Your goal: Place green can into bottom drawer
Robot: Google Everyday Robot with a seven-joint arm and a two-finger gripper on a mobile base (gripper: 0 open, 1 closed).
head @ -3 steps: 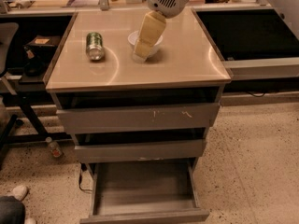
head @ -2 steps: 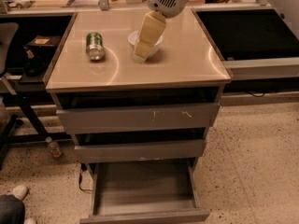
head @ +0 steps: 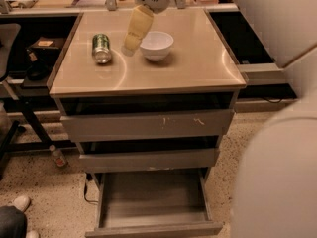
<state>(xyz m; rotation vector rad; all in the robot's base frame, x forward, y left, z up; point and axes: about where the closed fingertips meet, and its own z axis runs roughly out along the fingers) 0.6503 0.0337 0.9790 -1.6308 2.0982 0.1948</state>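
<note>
The green can lies on its side on the left part of the cabinet top, one silver end facing me. My gripper hangs down from the back and points down-left. Its tip is between the can and the white bowl, a short way right of the can and not touching it. It holds nothing that I can see. The bottom drawer is pulled out and open below, and its wood-grain floor is bare.
The top drawer and the middle drawer are slightly ajar. My white arm fills the right foreground. A chair base and a small bottle are on the floor at the left. A shoe is at the lower left.
My gripper has moved left from in front of the white bowl toward the can, uncovering the bowl. My white arm now fills the right side. The can has not moved.
</note>
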